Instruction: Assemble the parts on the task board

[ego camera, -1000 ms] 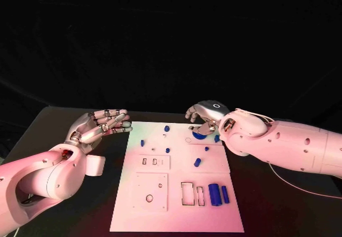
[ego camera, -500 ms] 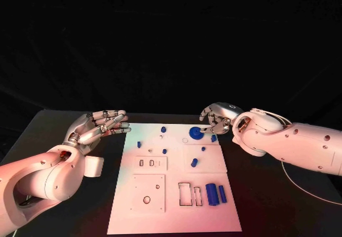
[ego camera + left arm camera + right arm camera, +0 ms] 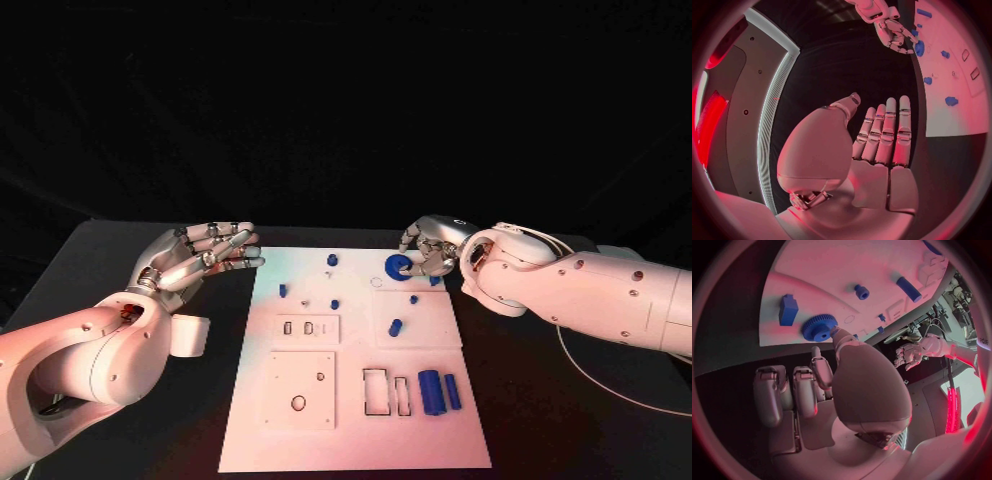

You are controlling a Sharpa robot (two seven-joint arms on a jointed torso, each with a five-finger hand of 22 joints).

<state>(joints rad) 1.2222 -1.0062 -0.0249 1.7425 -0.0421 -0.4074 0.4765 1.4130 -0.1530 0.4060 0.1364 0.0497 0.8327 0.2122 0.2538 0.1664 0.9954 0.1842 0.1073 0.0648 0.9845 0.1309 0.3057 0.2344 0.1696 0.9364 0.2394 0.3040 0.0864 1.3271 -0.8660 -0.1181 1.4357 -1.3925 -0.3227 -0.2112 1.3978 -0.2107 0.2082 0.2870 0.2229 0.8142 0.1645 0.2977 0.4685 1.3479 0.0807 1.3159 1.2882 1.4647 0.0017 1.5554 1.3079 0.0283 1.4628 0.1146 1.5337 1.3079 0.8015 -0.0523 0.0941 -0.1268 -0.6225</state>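
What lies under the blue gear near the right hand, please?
The blue gear rests on the white task board, the right hand touching its edge. Whatever peg or hole lies beneath is covered.

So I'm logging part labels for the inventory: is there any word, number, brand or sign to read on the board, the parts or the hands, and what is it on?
No readable text in these pictures.
task board: outlines of cut-outs only, no lettering to make out.
blue gear and the other blue parts: plain, no marks.
right hand and left hand: no label legible.
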